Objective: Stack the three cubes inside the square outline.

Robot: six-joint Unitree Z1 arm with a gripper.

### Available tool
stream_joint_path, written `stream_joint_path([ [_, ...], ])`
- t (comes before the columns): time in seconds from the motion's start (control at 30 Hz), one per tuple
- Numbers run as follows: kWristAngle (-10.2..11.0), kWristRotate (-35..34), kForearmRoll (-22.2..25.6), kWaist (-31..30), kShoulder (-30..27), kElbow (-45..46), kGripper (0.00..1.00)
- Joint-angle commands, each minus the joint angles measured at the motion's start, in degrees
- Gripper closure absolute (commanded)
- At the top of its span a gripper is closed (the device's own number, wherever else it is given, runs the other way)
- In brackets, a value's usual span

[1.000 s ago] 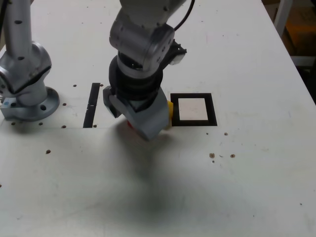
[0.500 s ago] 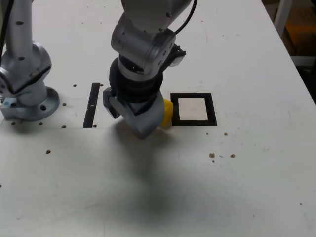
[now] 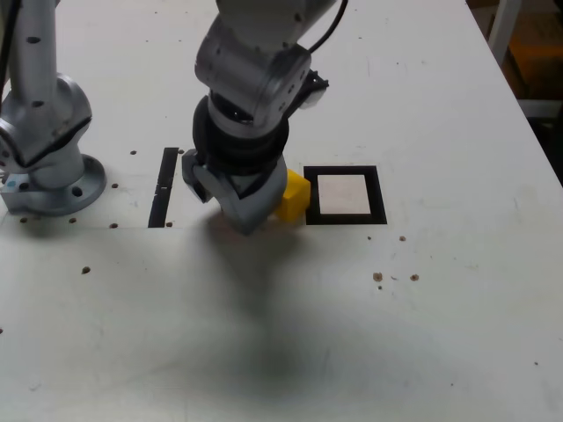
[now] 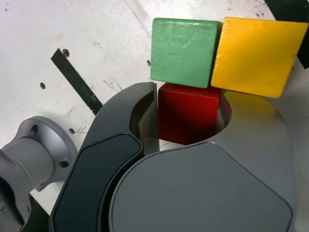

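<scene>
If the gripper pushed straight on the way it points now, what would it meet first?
The gripper is already shut on the red cube. Beyond that cube, the table top lies first in line; the green cube is apparently touching the red one, with the yellow cube beside it; depth is hard to judge.

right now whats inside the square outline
Only its bare white centre shows; the square outline holds no cube. The yellow cube sits just outside its edge on the exterior view's left. The gripper hides the others there.

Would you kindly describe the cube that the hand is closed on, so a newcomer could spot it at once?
Find the black square outline on the white table; the hand hangs just to its left in the exterior view. Between its jaws sits the red cube, touching a green cube and a yellow cube; only red is gripped.
</scene>
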Motion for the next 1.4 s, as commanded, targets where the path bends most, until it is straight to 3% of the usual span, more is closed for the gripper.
stream_joint_path([
  [0.0,0.30,-0.52,2.99,0.06,-1.67,-1.10,0.72],
  [0.1,0.99,-1.84,11.83,-0.22,-5.62,-5.40,0.73],
  [0.17,2.88,-4.02,17.88,-0.20,-7.33,-10.94,0.73],
  [0.27,5.09,-6.46,22.75,0.07,-6.98,-18.07,0.73],
  [0.47,7.00,-11.83,25.86,0.56,-2.41,-32.39,0.73],
  [0.6,7.27,-16.65,25.45,0.77,4.49,-40.42,0.72],
  [0.77,6.28,-20.42,25.86,1.49,10.15,-46.83,0.72],
  [1.13,0.26,-23.49,26.65,7.88,19.48,-47.90,0.72],
  [1.37,-1.59,-23.28,26.47,9.40,20.42,-47.24,0.72],
])
